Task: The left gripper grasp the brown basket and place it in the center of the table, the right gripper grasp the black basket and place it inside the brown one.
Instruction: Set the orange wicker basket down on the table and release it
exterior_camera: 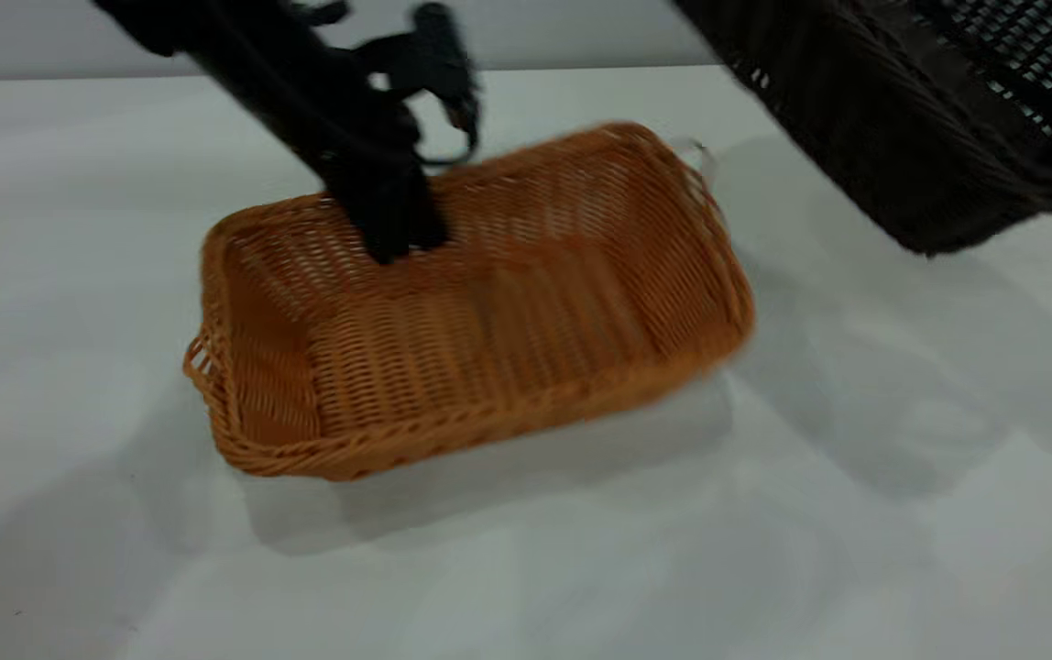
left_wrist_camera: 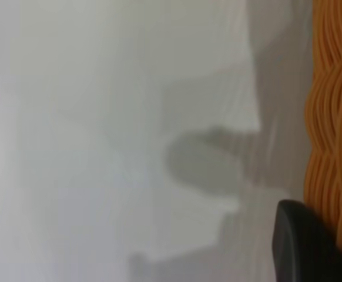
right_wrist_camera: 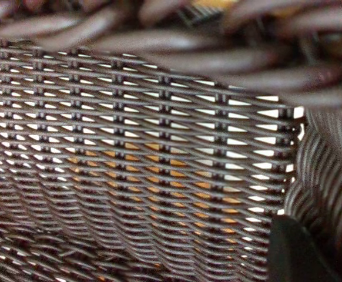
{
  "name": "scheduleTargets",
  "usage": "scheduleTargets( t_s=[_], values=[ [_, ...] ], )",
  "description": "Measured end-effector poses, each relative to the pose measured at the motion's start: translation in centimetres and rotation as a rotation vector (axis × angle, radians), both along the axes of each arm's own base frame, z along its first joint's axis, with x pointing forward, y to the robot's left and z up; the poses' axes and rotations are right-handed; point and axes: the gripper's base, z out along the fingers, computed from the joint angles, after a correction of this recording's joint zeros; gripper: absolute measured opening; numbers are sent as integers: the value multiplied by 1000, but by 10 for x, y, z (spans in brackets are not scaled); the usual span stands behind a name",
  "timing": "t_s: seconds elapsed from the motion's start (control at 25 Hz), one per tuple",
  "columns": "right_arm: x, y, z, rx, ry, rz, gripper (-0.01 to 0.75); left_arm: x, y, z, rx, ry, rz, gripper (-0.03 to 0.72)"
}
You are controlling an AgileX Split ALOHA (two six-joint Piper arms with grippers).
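Observation:
The brown basket (exterior_camera: 489,312) sits near the middle of the white table (exterior_camera: 856,513), slightly tilted and blurred. My left gripper (exterior_camera: 389,234) reaches down over its far long rim and is shut on that rim. In the left wrist view one dark finger (left_wrist_camera: 306,247) lies beside the braided orange rim (left_wrist_camera: 332,117). The black basket (exterior_camera: 902,119) hangs in the air at the upper right, above and beyond the brown basket's right end. My right gripper is at the right edge of the exterior view. In the right wrist view one finger (right_wrist_camera: 297,252) sits against the black basket's openwork wall (right_wrist_camera: 130,117), and orange shows through the weave.
The table's far edge meets a grey wall (exterior_camera: 581,37) at the back. Bare white tabletop lies in front of and to both sides of the brown basket.

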Motion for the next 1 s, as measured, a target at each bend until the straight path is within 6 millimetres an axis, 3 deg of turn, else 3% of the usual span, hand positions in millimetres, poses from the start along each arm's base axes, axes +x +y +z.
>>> scheduleTargets(
  t_s=[0.2, 0.64, 0.76, 1.0],
  values=[
    [8, 2, 12, 26, -43, 99, 85, -11, -25, 1, 38, -74, -174, 78],
    [13, 2, 19, 44, -66, 117, 85, -11, -27, 1, 35, -85, -186, 99],
    [13, 2, 19, 48, -66, 119, 85, -10, -27, 2, 39, -98, -190, 162],
    [14, 2, 20, 59, -83, 108, 85, -7, -28, 1, 28, -125, -154, 369]
  ],
)
